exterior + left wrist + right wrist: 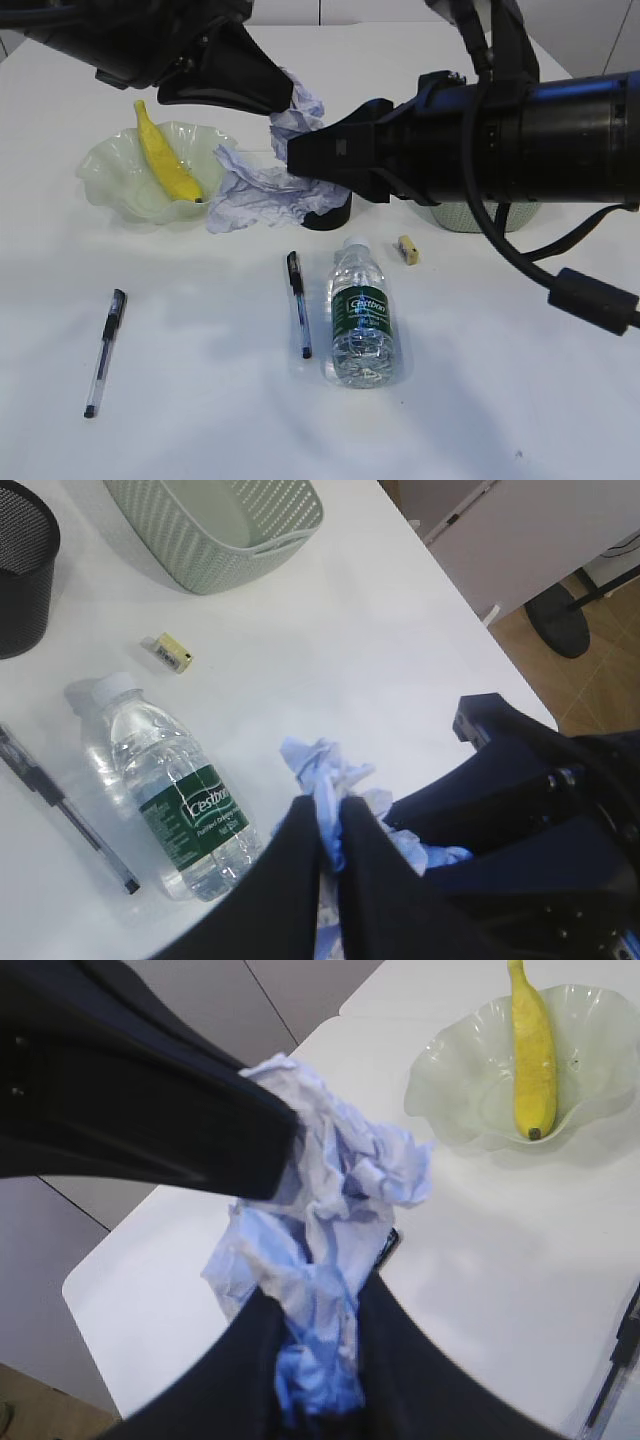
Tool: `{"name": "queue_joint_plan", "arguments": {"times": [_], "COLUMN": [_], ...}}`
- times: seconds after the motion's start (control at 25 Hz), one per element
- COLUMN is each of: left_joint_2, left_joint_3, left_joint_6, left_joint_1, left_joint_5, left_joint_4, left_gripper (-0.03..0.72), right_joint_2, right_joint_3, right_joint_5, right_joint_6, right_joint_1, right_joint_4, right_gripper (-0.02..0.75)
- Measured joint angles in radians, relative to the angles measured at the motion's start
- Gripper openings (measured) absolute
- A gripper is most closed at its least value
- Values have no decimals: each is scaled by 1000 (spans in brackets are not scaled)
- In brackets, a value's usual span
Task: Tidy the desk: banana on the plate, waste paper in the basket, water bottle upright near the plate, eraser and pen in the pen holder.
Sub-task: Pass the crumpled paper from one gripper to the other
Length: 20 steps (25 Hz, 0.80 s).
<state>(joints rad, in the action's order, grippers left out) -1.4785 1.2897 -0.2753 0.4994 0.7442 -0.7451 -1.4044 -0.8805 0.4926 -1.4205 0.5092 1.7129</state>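
Both grippers are pinching the waste paper (pixel 262 185) in the air above the desk (pixel 480 400); the left gripper (pixel 328 832) is pressing its fingers on a fold, the right gripper (pixel 316 1345) is squeezing the lower end; only the left wrist view is showing the basket (pixel 215 525) clearly; the paper is hanging crumpled, bluish-white, half unfurled; the banana (pixel 165 158) is lying in the plate (pixel 110 180).

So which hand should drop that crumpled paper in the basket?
Probably the right hand: it already grips the waste paper, and the basket sits on its side. The left hand pinches it too.
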Motion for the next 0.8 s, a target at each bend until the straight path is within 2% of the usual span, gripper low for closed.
{"name": "queue_joint_plan", "arguments": {"times": [0.16, 0.24, 0.36, 0.44, 0.56, 0.68, 0.8], "left_joint_2": [0, 0, 0, 0, 0, 5, 17], "left_joint_3": [0, 0, 0, 0, 0, 0, 0], "left_joint_6": [0, 0, 0, 0, 0, 0, 0], "left_joint_1": [0, 0, 0, 0, 0, -12, -62], "left_joint_5": [0, 0, 0, -2, -25, -57, -66], "left_joint_4": [0, 0, 7, 25, 58, 74, 74], "left_gripper": [11, 43, 181, 323, 473, 520, 530], "right_joint_2": [0, 0, 0, 0, 0, 0, 0], "right_joint_3": [0, 0, 0, 0, 0, 0, 0], "right_joint_5": [8, 12, 18, 22, 22, 23, 23], "right_joint_6": [0, 0, -2, -2, -2, -2, 10], "right_joint_1": [0, 0, 0, 0, 0, 0, 0], "right_joint_4": [0, 0, 0, 0, 0, 0, 0], "right_gripper": [90, 87, 84, 83, 82, 81, 81]}}
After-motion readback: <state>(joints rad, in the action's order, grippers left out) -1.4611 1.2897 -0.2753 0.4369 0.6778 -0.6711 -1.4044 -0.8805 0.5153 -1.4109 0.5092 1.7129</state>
